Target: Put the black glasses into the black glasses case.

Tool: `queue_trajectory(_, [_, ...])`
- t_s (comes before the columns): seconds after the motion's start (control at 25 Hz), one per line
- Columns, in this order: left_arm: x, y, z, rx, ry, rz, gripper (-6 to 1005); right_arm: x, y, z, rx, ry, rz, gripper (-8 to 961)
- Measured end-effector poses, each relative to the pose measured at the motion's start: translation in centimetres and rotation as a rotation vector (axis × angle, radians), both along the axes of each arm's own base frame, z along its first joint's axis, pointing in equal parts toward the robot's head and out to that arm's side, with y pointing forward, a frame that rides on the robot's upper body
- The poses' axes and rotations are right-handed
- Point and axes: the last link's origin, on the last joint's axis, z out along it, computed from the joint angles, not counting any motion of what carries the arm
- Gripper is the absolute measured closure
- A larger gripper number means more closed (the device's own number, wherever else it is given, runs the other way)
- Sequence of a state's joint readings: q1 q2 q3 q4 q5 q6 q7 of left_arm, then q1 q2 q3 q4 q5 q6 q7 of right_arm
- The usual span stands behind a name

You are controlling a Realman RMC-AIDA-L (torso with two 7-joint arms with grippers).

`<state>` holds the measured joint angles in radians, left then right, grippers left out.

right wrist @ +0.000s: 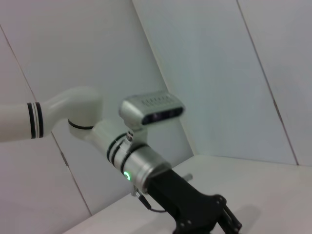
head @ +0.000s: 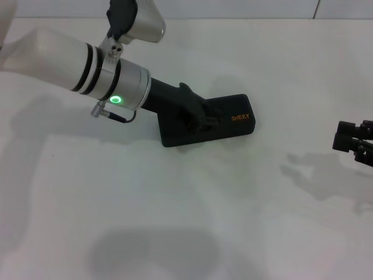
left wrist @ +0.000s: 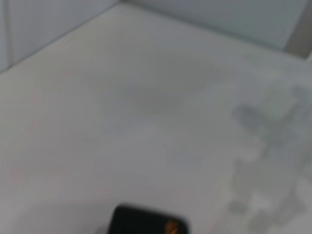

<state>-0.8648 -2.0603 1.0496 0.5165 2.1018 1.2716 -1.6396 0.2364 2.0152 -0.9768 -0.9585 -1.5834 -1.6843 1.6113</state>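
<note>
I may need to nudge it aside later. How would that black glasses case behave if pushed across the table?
The black glasses case lies flat and closed, low and broad, so it should slide, not tip or roll. Its boxy, rounded-corner shell looks rigid. The left gripper is in the air over it.

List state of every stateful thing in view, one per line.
black glasses case: lid shut, flat on the table, orange lettering up.
left gripper: in the air over the case, moving.
right gripper: off at the table's right edge, clear of the case.
black glasses: not visible in any view.
</note>
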Motion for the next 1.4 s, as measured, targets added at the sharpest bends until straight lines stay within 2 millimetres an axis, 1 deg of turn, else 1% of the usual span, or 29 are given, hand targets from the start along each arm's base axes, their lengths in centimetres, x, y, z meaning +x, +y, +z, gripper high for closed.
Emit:
queue_trajectory(0.08, [0.7, -0.3, 0.5, -0.006, -0.038, -0.025, 765, 0.1, -0.2, 0.1, -0.002, 0.003, -0.001, 666])
queue_trajectory(0.2, [1.6, -1.3, 2.2, 0.005, -0.139, -0.064, 764, 0.1, -0.6, 0.2, -0.003, 0.002, 0.029, 666])
queue_trajectory(0.28, [1.7, -2.7, 3.9, -0.001, -0.23, -0.105, 764, -0.2, -0.8, 0.1, 0.005, -0.009, 0.089, 667])
queue_trajectory(0.32, [1.7, -3.7, 5.0, -0.005, -0.285, -0.144, 764, -0.5, -0.9, 0.0, 0.005, -0.011, 0.12, 667])
queue_trajectory(0.4, [1.3, -5.6, 6.9, -0.013, -0.393, -0.22, 763, -1.3, -1.0, -0.1, -0.001, 0.004, 0.191, 667])
queue_trajectory(0.44, [0.9, -6.4, 7.8, -0.009, -0.444, -0.244, 763, -1.6, -1.0, -0.2, -0.003, 0.015, 0.209, 649])
queue_trajectory(0.52, [-0.2, -8.6, 10.2, 0.017, -0.594, -0.291, 734, -2.5, -1.0, -0.4, -0.012, 0.05, 0.265, 614])
queue_trajectory(0.6, [-1.3, -10.1, 11.9, 0.027, -0.687, -0.29, 704, -3.7, -0.9, -0.8, -0.033, 0.093, 0.319, 578])
queue_trajectory(0.68, [-2.6, -11.5, 13.0, 0.018, -0.732, -0.27, 675, -5.0, -0.6, -1.3, -0.06, 0.132, 0.372, 542])
queue_trajectory(0.8, [-4.4, -12.7, 13.2, 0.027, -0.722, -0.22, 631, -6.9, -0.1, -2.0, -0.104, 0.151, 0.445, 489])
queue_trajectory(0.92, [-5.4, -13.3, 12.8, 0.038, -0.713, -0.195, 506, -8.2, 0.5, -2.4, -0.126, 0.148, 0.491, 371])
queue_trajectory(1.0, [-5.8, -13.5, 12.5, 0.041, -0.712, -0.192, 423, -8.6, 0.7, -2.4, -0.128, 0.15, 0.507, 291])
queue_trajectory(1.2, [-6.4, -13.8, 12.0, 0.067, -0.722, -0.186, 337, -9.4, 0.9, -2.9, -0.146, 0.153, 0.533, 130])
queue_trajectory(1.28, [-6.5, -13.9, 11.9, 0.073, -0.727, -0.185, 337, -9.6, 0.9, -3.0, -0.146, 0.157, 0.535, 69])
queue_trajectory(1.4, [-6.5, -13.9, 11.8, 0.073, -0.729, -0.183, 337, -9.7, 0.9, -3.0, -0.14, 0.175, 0.533, 67])
